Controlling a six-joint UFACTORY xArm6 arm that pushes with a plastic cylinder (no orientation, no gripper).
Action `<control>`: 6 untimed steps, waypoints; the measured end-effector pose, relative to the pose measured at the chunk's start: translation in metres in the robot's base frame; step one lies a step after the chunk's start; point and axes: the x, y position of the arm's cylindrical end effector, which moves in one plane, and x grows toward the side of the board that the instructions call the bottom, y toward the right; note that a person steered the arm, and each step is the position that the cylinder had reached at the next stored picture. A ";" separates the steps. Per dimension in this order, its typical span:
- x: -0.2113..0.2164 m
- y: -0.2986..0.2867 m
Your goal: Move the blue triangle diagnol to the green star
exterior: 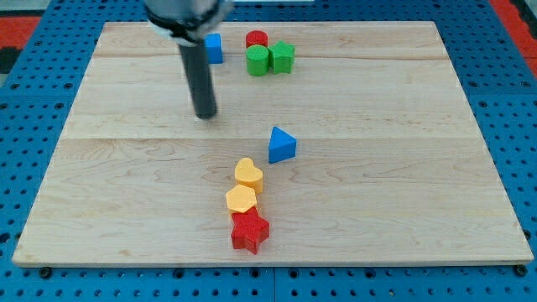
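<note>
The blue triangle (282, 145) lies near the middle of the wooden board (403, 168). The green star (283, 57) sits near the view's top, touching a green cylinder (258, 60) on its left. My tip (205, 114) is moving over the board, to the left of and above the blue triangle, well apart from it. The rod rises from the tip to the view's top and partly hides a blue block (214, 48).
A red cylinder (257, 39) stands just above the green cylinder. Below the blue triangle, a yellow heart (248, 174), a yellow hexagon-like block (241, 200) and a red star (250, 231) form a close column.
</note>
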 end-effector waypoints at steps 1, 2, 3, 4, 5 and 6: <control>0.058 0.065; 0.054 0.131; 0.008 0.174; -0.021 0.195; -0.084 0.240; -0.193 0.216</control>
